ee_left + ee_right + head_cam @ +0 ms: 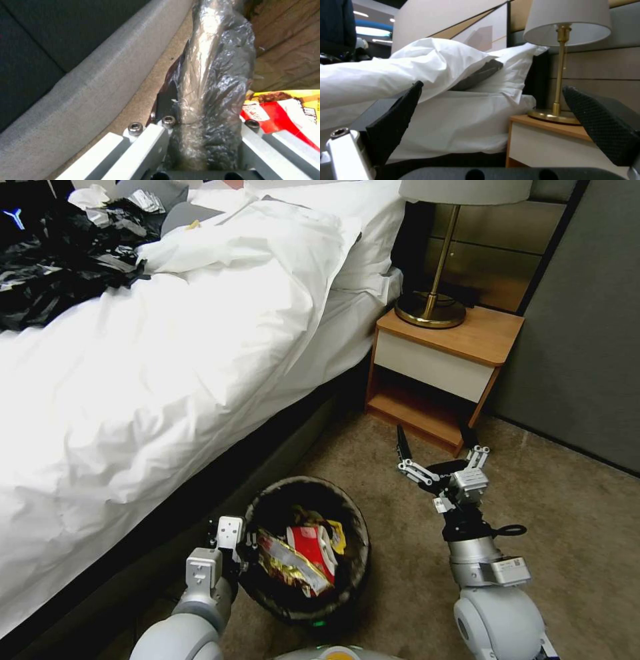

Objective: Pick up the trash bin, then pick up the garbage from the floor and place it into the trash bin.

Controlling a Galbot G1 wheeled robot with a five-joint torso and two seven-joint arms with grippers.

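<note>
The trash bin (353, 563) is a round bucket lined with a dark crinkly bag, low in the head view beside the bed. My left gripper (243, 550) is shut on its bag-covered rim (206, 100) at the bin's left side. Garbage (307, 557) lies inside: a red-and-white wrapper (283, 117) plus yellow and shiny brownish ones. My right gripper (437, 443) hovers open above the carpet in front of the nightstand, to the right of the bin, with nothing between its black pads (398, 120).
A bed (167, 360) with white duvet fills the left; black bags (60, 253) lie at its far end. A wooden nightstand (443, 373) with a brass lamp (433, 293) stands ahead on the right. Beige carpet (573, 527) spreads beside a dark wall.
</note>
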